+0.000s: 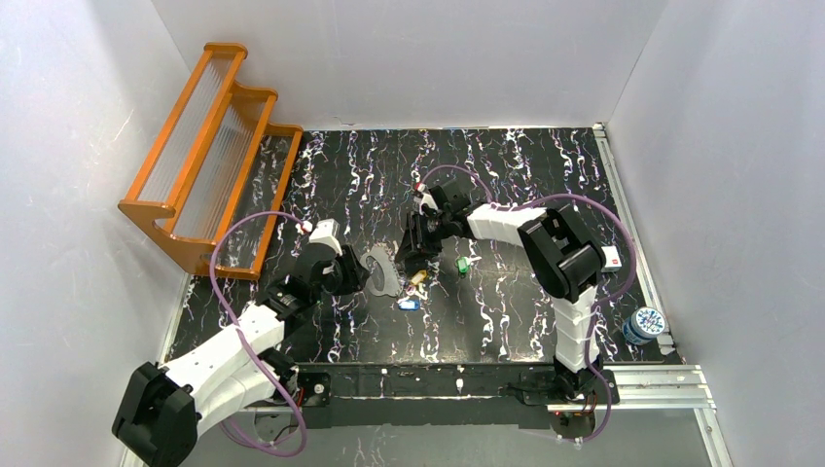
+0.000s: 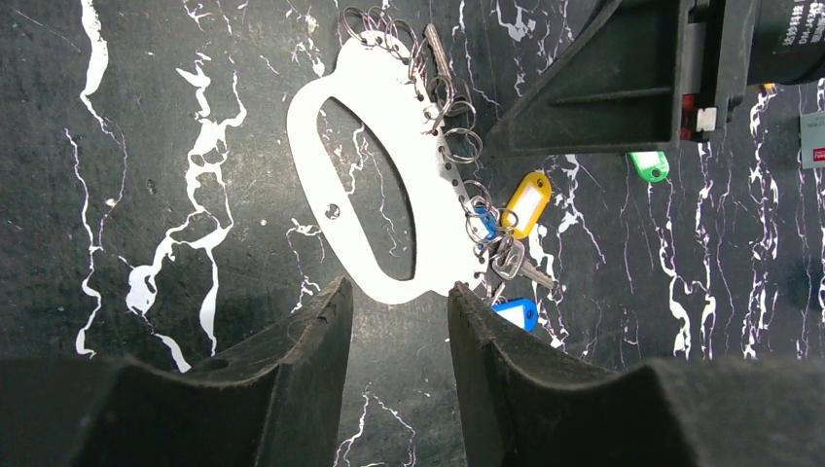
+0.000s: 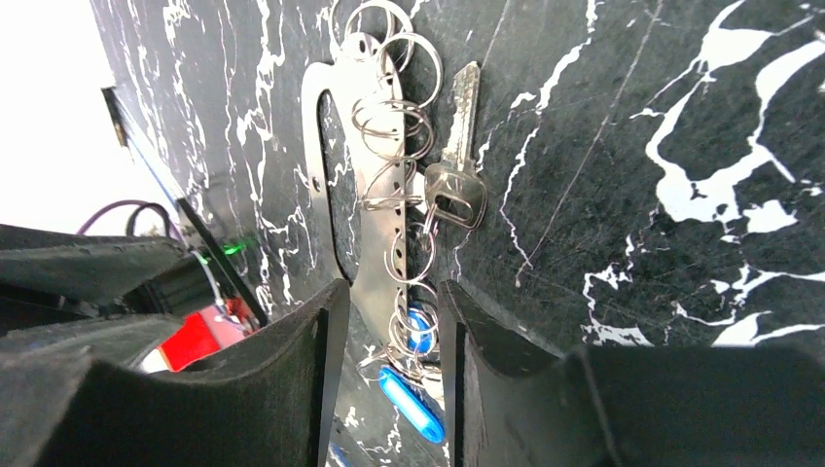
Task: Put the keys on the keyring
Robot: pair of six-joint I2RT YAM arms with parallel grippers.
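Down on the black marbled table (image 1: 525, 321) now, and there at mid-table, lying flat, the keyring (image 2: 384, 97): a pale oval plate with a long slot and a row of thin wire rings along one edge. Poised at its near end, the left gripper (image 2: 399, 292), jaws about half apart, clamping nothing, tips just short of the plate's rounded end. Over the ringed edge, the right gripper (image 3: 391, 292), jaws likewise part open, straddling the strip of plate and a cluster of rings; contact with them impossible to tell. Now for the keys. First the yellow-tagged key (image 2: 525, 204), right against the rings at the plate's edge, with a bare metal key (image 2: 511, 263) tangled in beside it. Then the blue-tagged key (image 2: 516, 313) just below those, close by one left fingertip. Out on its own, the green-tagged key (image 2: 649, 165), apart on the table beyond the right gripper's body. One more, a plain silver key (image 3: 457, 146), head caught in a ring near the plate's far end, blade flat on the table. Off at the back left, an orange stepped rack (image 1: 209, 156); by the right rail, a small blue-and-white roll (image 1: 644, 324)
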